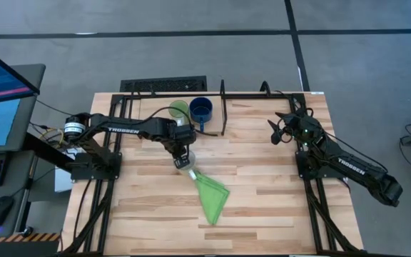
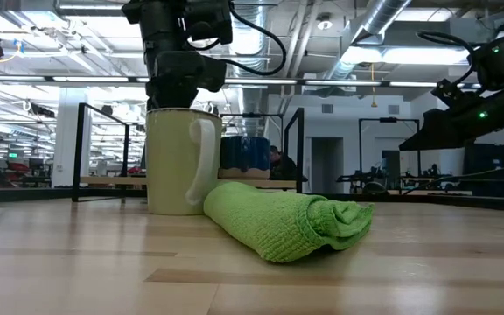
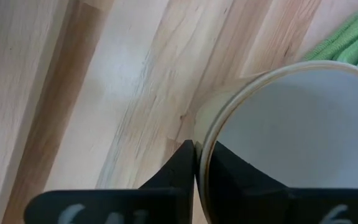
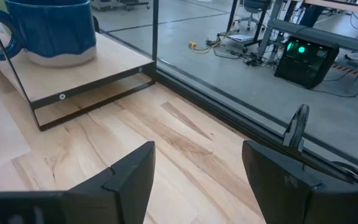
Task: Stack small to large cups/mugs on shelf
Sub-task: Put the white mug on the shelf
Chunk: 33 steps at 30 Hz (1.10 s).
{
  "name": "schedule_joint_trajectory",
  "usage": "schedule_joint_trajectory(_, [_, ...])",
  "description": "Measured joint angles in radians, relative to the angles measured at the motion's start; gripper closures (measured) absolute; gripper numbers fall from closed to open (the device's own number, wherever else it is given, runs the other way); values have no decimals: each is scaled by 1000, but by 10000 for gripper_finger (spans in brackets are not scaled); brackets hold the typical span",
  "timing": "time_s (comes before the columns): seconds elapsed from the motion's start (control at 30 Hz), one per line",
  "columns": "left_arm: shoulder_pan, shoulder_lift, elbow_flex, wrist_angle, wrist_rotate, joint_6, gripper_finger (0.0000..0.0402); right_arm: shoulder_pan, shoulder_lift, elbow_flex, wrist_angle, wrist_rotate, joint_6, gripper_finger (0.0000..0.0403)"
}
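The white mug stands upright on the table near its middle, handle toward the folded green cloth, which lies against its base. My left gripper comes down onto the mug's rim and is shut on it. The light green mug and the dark blue mug stand side by side on the shelf at the table's far edge. My right gripper hangs open near the shelf's right end, touching nothing; its wrist view shows the blue mug on the wooden shelf base. My left gripper holds the white mug by its rim, on the side away from the green cloth. One finger is inside the mug and the other finger outside, the wall pinched between them. The fingers point down from above. The mug is upright with its base on the table.
The green cloth stretches from the white mug toward the table's near edge. The shelf's black rod frame rises around the mugs at the far edge. Bare tabletop lies between the cloth and my right arm.
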<state>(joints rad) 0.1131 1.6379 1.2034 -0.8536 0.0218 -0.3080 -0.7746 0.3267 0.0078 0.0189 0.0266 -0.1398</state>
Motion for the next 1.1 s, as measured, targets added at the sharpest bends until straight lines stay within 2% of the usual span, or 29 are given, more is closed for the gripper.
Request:
schedule_joint_trajectory(0.17, [3,0,0,-1,21,60,385,0,0,0,0,0,0,138])
schedule_joint_trajectory(0.47, [3,0,0,4,21,67,386,0,0,0,-1,0,0,138])
schedule_joint_trajectory(0.87, [4,-1,0,4,14,197,391,0,0,0,-2,0,0,138])
schedule_joint_trajectory(1.1, [27,-26,49,-157,-11,222,391,0,0,0,-3,0,0,138])
